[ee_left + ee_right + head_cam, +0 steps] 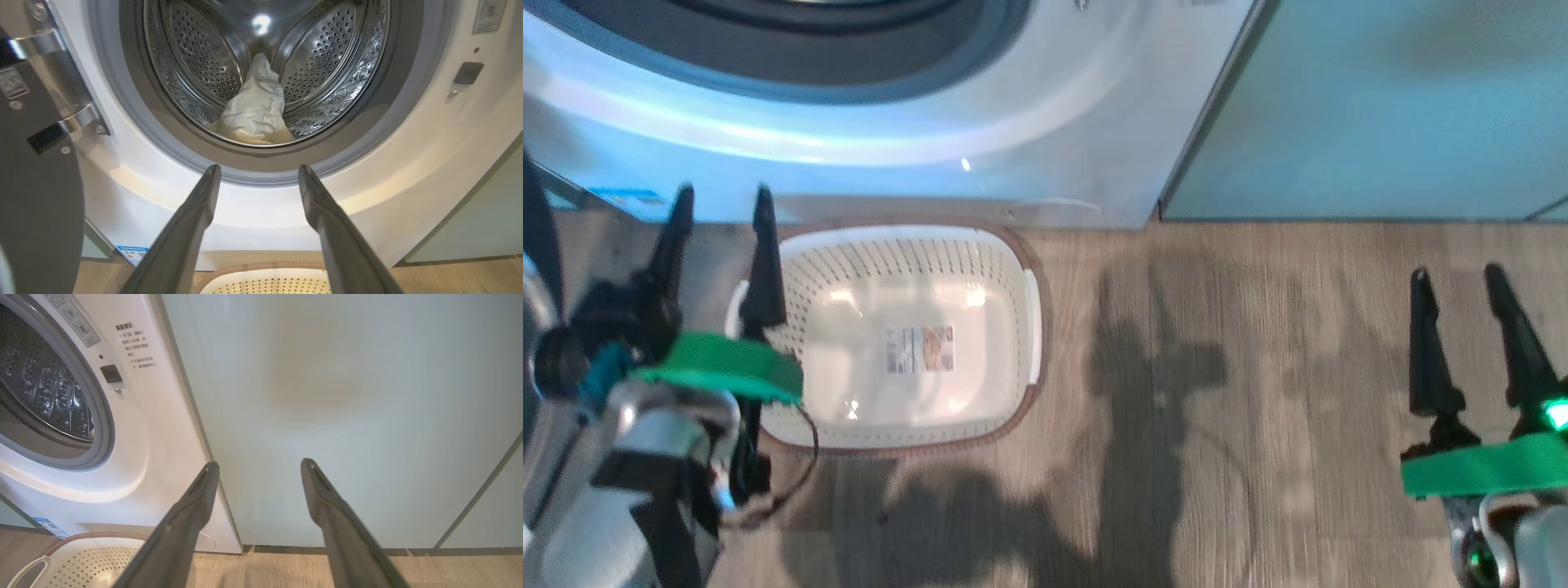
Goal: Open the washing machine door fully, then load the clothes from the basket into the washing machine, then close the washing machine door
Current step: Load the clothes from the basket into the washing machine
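The white washing machine (1013,122) stands with its drum uncovered. The washing machine door (36,171) is swung out to the left, seen dark and edge-on in the left wrist view. Pale yellow clothes (255,110) lie in a heap inside the steel drum (318,61). The cream basket (890,335) sits on the floor in front of the machine, with only a label on its bottom. My left gripper (723,200) is open above the basket's left rim, pointing at the drum (258,171). My right gripper (1458,278) is open far to the right, facing a cabinet (259,465).
Pale green cabinets (1380,106) stand right of the machine. The door latch socket (468,73) is on the machine's right front. Wood-look floor (1217,408) spreads between basket and right gripper, crossed by my shadow.
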Motion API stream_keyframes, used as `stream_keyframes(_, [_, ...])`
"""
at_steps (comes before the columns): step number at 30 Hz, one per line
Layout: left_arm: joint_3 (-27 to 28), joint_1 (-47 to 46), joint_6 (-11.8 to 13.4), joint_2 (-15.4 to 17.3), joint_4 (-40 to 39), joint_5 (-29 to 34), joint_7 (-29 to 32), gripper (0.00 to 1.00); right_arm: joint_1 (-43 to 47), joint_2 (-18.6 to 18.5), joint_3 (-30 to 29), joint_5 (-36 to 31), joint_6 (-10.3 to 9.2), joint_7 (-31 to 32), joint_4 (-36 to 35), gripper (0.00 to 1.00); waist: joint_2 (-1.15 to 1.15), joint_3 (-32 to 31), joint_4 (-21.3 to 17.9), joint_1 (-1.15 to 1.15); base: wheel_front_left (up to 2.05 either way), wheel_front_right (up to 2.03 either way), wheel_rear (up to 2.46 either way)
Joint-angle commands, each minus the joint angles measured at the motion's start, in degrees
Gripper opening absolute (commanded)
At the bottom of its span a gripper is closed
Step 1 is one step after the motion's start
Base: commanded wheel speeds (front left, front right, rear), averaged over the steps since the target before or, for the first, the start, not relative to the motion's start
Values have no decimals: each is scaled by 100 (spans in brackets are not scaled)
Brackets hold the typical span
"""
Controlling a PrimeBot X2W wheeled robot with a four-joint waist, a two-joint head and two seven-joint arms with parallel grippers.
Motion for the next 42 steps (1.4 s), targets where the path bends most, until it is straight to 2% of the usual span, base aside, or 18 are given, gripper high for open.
stream_keyframes(1, [217, 16, 44, 121, -185, 56, -40, 100, 67, -26, 91, -41, -16, -37, -140, 100, -1, -329, 139, 1, 0, 0, 0])
stream_keyframes(8, [189, 687, -120, -86, -69, 97, -57, 100, 391, -68, 106, -81, -16, -37, 69, 100, -1, -979, 318, 1, 0, 0, 0])
stream_keyframes(12, [123, 933, -331, -237, -30, 118, -58, 100, 583, -106, 88, -75, -16, -37, 149, 100, -1, -1330, 422, 1, 0, 0, 0])
stream_keyframes(20, [166, 1300, -561, -359, 126, 139, -59, 100, 875, -169, 180, -52, -16, -35, 274, 100, -1, -1905, 417, 1, 0, 0, 0])
stream_keyframes(29, [253, 1650, -583, -383, 88, 151, -60, 100, 1155, -171, 168, -12, -16, 31, 264, 100, -1, -2259, 338, 1, 0, 0, 0])
stream_keyframes(42, [219, 1750, -523, -388, 54, 144, -56, 100, 1221, -168, 135, -21, -16, 102, 152, 100, -1, -2349, 326, 1, 0, 0, 0])
